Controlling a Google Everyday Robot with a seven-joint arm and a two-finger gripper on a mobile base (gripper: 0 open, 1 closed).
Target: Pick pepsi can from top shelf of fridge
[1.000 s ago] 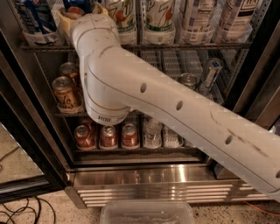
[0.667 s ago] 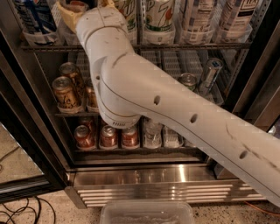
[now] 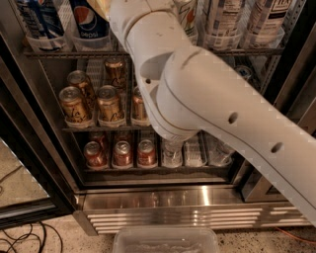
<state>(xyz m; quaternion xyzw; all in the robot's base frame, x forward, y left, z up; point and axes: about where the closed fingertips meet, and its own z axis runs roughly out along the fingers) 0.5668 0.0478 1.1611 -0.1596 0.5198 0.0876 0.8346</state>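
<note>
A blue pepsi can (image 3: 91, 20) with the round globe stands in a clear cup at the left of the top shelf (image 3: 69, 52), and another blue can (image 3: 37, 20) stands to its left. White cans (image 3: 222, 20) stand at the right of that rack. My white arm (image 3: 197, 99) rises across the middle of the fridge (image 3: 197, 202) and leaves the picture at the top edge, just right of the pepsi can. My gripper is beyond the top edge and out of view; only a tan bit of the wrist (image 3: 100, 6) shows.
Gold-brown cans (image 3: 109, 103) fill the middle rack. Red cans (image 3: 121, 153) and water bottles (image 3: 173, 154) stand on the lower rack. The black door frame (image 3: 29, 163) stands open at the left. A clear plastic bin (image 3: 165, 239) lies on the floor in front, with cables (image 3: 19, 242) at the bottom left.
My arm has swung right and upward, so its end has left the picture at the top. The blue cans at the top left now show more fully.
</note>
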